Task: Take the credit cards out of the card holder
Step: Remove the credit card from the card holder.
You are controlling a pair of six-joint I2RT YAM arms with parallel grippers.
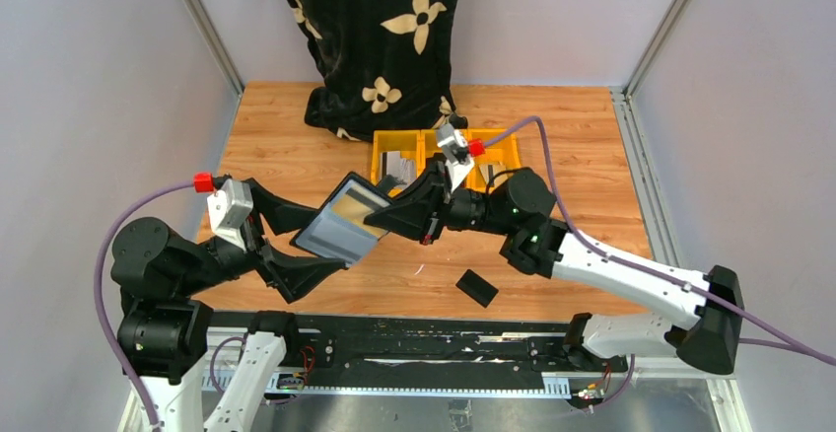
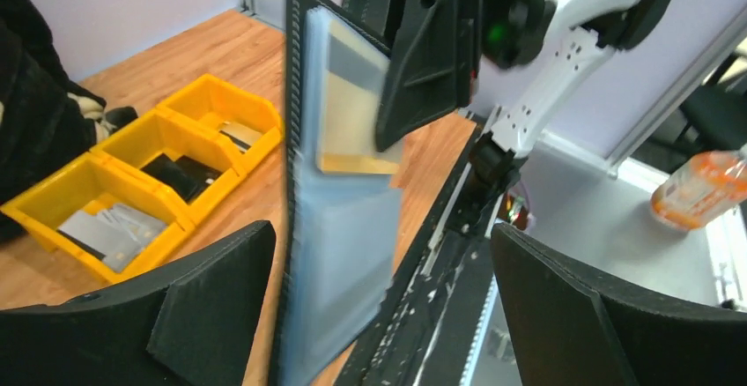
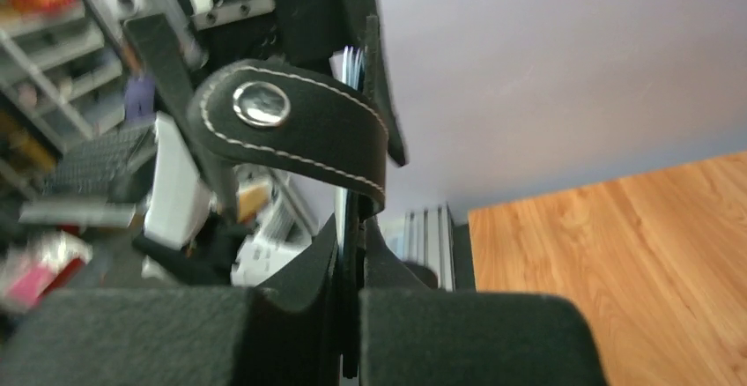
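The 1 card holder (image 1: 340, 223), black outside and grey-blue inside, shows 1 beige credit card (image 2: 352, 122) and hangs open above the table centre. From 3 o'clock the right gripper (image 1: 373, 223) is pinched on its edge. At 8 o'clock the left gripper (image 1: 325, 243) has its fingers wide apart. 3 yellow bins (image 1: 381, 160) lie at 12 o'clock.

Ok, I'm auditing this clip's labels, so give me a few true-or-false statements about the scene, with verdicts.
1. The card holder is open and held up off the table. True.
2. The right hand is shut on the card holder. True.
3. The yellow bins are empty. False: credit cards lie inside.
4. The small black slab sits in a bin. False: it lies on the table.
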